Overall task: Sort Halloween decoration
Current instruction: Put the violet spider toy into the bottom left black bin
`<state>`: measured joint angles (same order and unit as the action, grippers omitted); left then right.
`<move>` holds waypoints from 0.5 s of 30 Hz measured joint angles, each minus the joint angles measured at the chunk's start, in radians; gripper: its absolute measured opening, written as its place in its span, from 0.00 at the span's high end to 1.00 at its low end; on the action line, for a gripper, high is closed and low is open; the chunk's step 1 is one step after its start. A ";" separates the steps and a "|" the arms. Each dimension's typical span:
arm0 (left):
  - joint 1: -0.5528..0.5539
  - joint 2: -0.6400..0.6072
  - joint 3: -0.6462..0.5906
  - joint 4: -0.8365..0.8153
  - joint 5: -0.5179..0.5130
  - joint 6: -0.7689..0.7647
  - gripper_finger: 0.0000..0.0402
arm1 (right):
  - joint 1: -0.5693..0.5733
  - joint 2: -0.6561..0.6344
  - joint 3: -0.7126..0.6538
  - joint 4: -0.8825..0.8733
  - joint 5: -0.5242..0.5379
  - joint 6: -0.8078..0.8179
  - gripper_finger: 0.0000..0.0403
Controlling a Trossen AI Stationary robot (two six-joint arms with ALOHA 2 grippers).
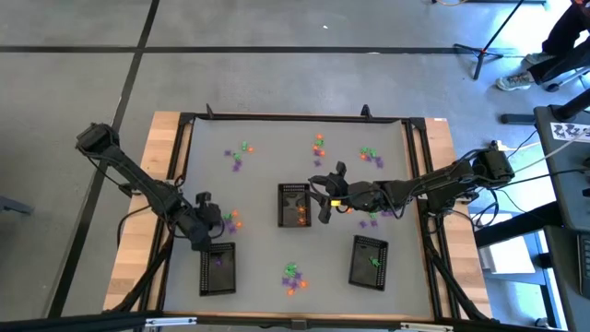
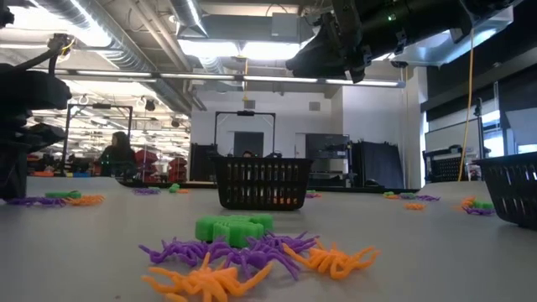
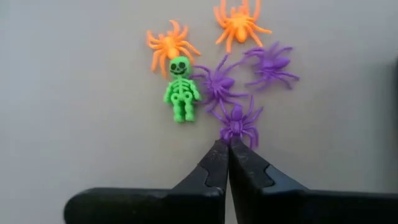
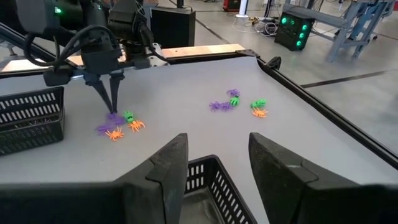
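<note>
Pickup step: left gripper pinched together on 1 purple spider, lift toward a tray needed; right gripper held apart over middle tray.

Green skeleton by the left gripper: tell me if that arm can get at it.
Probably yes. The green skeleton lies flat on open table just beside the left gripper, nothing covering it, though those fingers are shut at a purple spider now.

Grey concrete floor crossed by dark lines. Long ceiling lights and exposed ducts overhead. White back wall. Person far back among distant shelving. Person's legs and shoes near tripod stand beyond worktop's far right corner.
</note>
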<state>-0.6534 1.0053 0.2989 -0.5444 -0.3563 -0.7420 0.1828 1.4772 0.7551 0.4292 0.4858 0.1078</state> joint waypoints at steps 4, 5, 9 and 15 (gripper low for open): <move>0.001 -0.004 0.043 -0.092 -0.029 0.012 1.00 | 0.000 0.000 0.000 -0.006 0.000 0.000 0.59; 0.001 -0.004 0.065 -0.125 -0.037 0.012 1.00 | 0.000 0.000 0.000 -0.006 0.000 0.000 0.58; 0.001 -0.005 0.161 -0.275 -0.056 0.012 1.00 | 0.000 0.000 0.000 -0.007 0.000 0.000 0.58; -0.009 -0.005 0.340 -0.364 -0.102 0.047 1.00 | 0.000 0.000 0.000 -0.013 0.000 0.000 0.59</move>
<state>-0.6620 1.0001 0.6385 -0.9088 -0.4580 -0.6947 0.1827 1.4773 0.7551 0.4159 0.4858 0.1078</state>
